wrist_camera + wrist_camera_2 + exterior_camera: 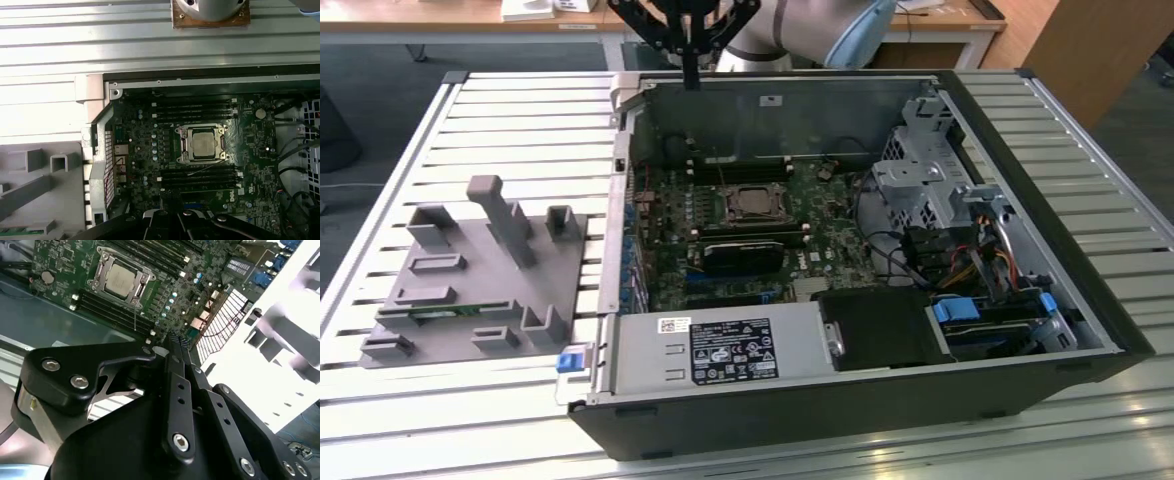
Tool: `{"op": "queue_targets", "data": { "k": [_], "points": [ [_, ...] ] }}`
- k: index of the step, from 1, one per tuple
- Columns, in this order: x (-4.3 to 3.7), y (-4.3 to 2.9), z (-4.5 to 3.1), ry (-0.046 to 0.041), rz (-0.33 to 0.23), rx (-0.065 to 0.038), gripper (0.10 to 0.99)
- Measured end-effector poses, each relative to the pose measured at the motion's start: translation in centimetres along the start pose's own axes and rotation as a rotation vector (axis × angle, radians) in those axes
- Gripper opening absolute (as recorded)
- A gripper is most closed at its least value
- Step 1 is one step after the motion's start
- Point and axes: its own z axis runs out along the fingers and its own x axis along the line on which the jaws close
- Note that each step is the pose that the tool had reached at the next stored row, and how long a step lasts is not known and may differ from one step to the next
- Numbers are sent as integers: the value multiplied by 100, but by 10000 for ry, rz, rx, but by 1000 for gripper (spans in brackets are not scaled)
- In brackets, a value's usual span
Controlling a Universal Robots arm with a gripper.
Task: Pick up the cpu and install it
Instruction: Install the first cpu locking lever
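One cpu [202,144] seated in motherboard socket [182,146]; one end effector [176,342] above, fingers together, empty

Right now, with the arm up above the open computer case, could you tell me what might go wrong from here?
1. The chip sits in its socket, but the pictures do not settle whether it lies flat; a tilted chip could bend contacts.
2. The gripper hangs above the case's back wall; a careless descent might clip that edge.
3. Loose cables lie beside the motherboard and could snag.
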Motion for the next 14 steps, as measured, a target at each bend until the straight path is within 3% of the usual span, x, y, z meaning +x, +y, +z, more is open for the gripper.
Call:
{"op": "queue_targets", "data": {
  "k": [5, 14],
  "points": [
    [2, -4, 92, 0, 0, 0, 122],
    [2, -1, 66, -1, 0, 0, 122]
  ]
}}
